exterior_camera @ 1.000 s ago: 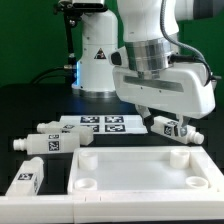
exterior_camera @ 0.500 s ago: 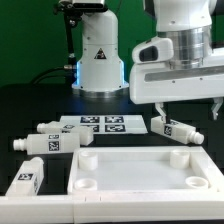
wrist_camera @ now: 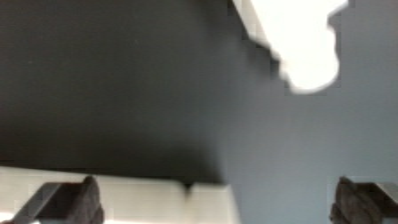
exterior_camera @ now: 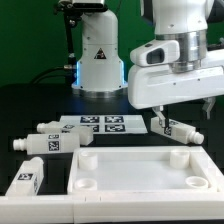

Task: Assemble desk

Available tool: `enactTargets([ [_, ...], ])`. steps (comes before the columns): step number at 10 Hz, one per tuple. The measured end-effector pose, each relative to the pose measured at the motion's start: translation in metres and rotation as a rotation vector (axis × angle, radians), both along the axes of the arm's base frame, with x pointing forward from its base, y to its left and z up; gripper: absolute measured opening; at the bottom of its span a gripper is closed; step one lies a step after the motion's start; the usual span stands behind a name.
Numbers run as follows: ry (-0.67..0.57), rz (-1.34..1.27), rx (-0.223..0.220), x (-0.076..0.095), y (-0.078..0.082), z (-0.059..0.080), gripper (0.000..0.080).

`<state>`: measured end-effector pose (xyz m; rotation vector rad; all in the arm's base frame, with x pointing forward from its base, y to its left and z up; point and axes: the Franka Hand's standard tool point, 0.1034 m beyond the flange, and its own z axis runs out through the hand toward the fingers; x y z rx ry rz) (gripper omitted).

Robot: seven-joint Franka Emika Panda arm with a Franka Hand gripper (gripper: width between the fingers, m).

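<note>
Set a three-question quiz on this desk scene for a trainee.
1. How many legs lie loose on the table?
2. True or false: the hand is open and empty.
3. The leg nearest the hand lies: A) inside the tabletop; B) on the table beyond the tabletop's far edge, at the exterior view's right; C) in the hand.
Key: 1 four; 2 true; 3 B.
</note>
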<state>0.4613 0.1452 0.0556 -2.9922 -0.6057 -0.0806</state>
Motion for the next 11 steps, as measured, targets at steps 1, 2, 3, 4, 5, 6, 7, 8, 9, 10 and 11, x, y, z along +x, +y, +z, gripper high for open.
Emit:
enactTargets([
  [1,-0.013,0.124,-0.016,-0.011,0.006,-0.003,0.0649],
  [2,-0.041,0.172,-0.027,-0.019,0.010,-0.007,0.0649],
  [3,-0.085,0.154,-0.029,-0.016,0.007,-0.006,0.0649],
  [4,-0.080,0.173,-0.032,-0.017,0.006,-0.007,0.0649],
  [5,-0.080,0.172,-0.032,-0.017,0.006,-0.007,0.0649],
  [6,-0.084,0.174,-0.033,-0.019,0.006,-0.010,0.0649],
  [7,-0.088,0.166,-0.038,-0.031,0.006,-0.022,0.0649],
  [8,-0.079,0.159,-0.044,-0.043,0.008,-0.036,0.0649],
  [9,-0.063,0.142,-0.047,-0.048,0.009,-0.047,0.0649],
  [10,-0.061,0.128,-0.046,-0.050,0.012,-0.049,0.0649],
  [11,-0.061,0.130,-0.047,-0.050,0.012,-0.049,0.0649],
])
